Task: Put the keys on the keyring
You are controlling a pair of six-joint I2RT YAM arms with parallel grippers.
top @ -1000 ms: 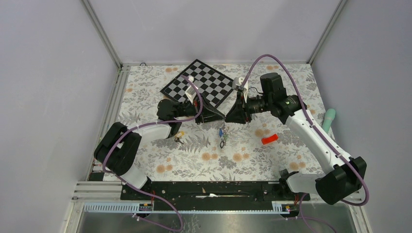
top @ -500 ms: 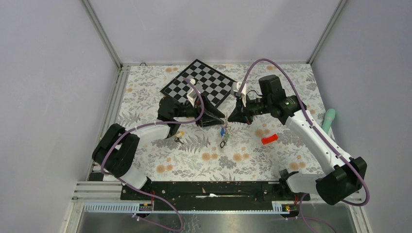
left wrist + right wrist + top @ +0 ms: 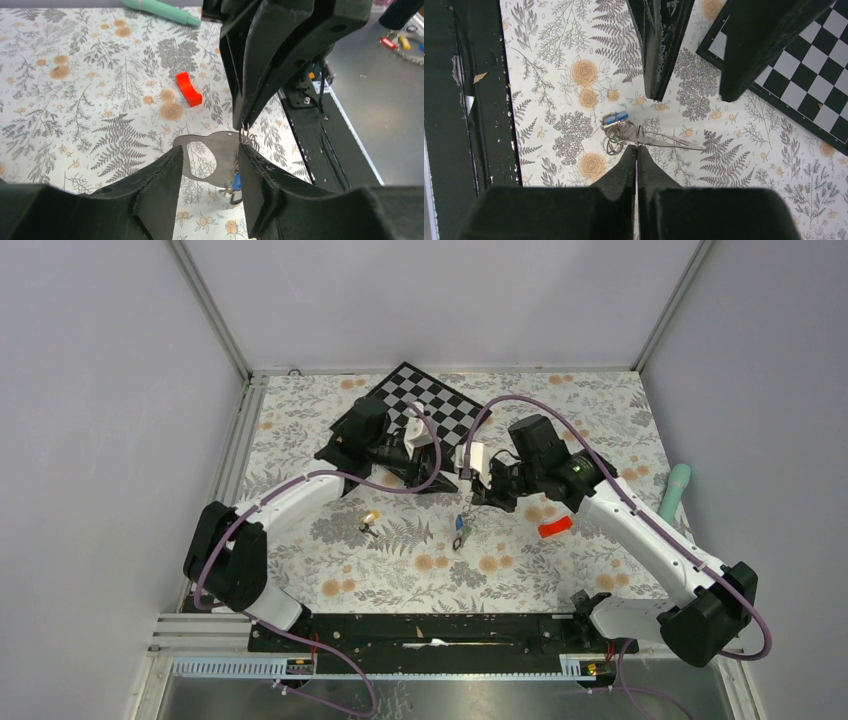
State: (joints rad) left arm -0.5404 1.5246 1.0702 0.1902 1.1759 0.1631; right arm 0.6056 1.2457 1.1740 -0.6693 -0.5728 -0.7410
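Top view: a floral-patterned surface [image 3: 330, 570] with 2 robot arms reaching toward its middle. The left tool [image 3: 440, 480] and right tool [image 3: 477, 494] face each other, tips close, just in front of a black-and-white checkerboard [image 3: 420, 405] that lies at the far edge. The keyring [image 3: 467, 504] is held by the right tool over the middle of the surface, with a blue-tagged key [image 3: 458, 524] dangling under it. A yellow-tagged key [image 3: 370, 519] lies alone on the surface, left of the middle. A red block [image 3: 555, 528] lies right of the middle. A mint-green object [image 3: 677, 490] sits at the right edge.

Left wrist view: the left tool [image 3: 210, 150] is released, its 2 fingers [image 3: 160, 185] spread. The flat grey keyring [image 3: 226, 155] is framed between them; whether either finger touches it cannot be told. The right tool [image 3: 243, 131] reaches in from above, clenched on the keyring's right end.

Right wrist view: the right tool [image 3: 636, 150] is pinched tight on the keyring [image 3: 674, 142], seen edge-on. The blue-tagged key [image 3: 615, 118] and small wire rings [image 3: 616, 142] hang beside its tips.
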